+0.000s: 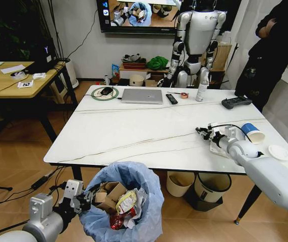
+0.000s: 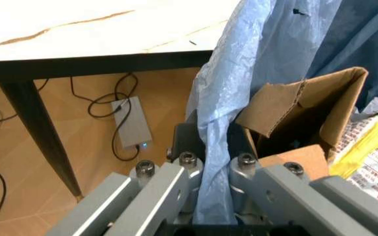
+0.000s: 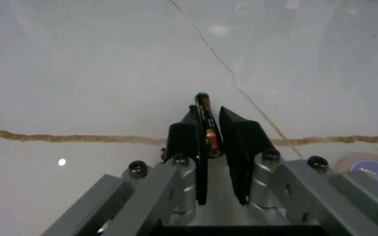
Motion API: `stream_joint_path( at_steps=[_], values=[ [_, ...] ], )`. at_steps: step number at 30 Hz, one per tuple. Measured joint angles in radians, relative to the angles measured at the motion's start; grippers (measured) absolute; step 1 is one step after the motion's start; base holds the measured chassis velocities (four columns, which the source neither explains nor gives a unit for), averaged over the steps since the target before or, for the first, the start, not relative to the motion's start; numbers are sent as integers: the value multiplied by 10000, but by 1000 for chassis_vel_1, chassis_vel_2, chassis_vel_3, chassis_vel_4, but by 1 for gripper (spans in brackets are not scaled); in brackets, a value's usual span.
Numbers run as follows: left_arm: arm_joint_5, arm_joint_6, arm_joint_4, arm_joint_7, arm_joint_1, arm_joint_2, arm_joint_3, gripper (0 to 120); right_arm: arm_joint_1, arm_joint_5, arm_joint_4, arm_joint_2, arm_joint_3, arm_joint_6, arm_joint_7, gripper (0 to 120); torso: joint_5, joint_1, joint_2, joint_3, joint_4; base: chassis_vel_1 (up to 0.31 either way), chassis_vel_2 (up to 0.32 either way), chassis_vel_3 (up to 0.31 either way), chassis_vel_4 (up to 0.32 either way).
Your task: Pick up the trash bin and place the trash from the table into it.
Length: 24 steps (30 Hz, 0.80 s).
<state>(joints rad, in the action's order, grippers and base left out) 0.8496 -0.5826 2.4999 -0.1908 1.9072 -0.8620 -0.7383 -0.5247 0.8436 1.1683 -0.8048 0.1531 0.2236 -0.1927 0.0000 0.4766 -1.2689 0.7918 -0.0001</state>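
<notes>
**Bin held at the table edge, a battery pinched for the drop**

The left gripper (image 2: 208,184) was clamped on the rim and blue liner of the trash bin (image 1: 126,204), holding it just below the near edge of the table (image 1: 133,131). Just beyond its fingers lay torn cardboard (image 2: 300,110) and a yellow wrapper (image 2: 366,142), already in the bin.

Over the marble top the right gripper (image 3: 210,135) was closed narrowly on a small battery (image 3: 205,123), which stood between its pads; whether the battery had lifted clear of the surface was hard to judge. Behind that gripper, toward its arm, a blue-white paper cup (image 1: 253,133) lay on the table.

The step in hand looked like picking the battery up from the table. Next, the right gripper would need to travel over the bin's mouth before opening.
</notes>
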Motion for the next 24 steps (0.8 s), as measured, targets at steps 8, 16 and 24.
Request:
stream_joint_path(
  at_steps=[8,16,24],
  values=[
    [0,0,0,-4,15,2,-6,0,-94,12,168,132,-23,21,13,0,0,0,0,0,0,0,0,0,0],
    [6,0,0,-10,13,12,-7,0,-149,17,319,225,-38,51,15,0,1,0,1,0,-1,0,0,0,0],
    [27,0,0,-25,21,-21,-33,0,-341,283,1114,439,-462,68,-23,0,5,2,2,2,1,0,0,0,0]
  ],
)
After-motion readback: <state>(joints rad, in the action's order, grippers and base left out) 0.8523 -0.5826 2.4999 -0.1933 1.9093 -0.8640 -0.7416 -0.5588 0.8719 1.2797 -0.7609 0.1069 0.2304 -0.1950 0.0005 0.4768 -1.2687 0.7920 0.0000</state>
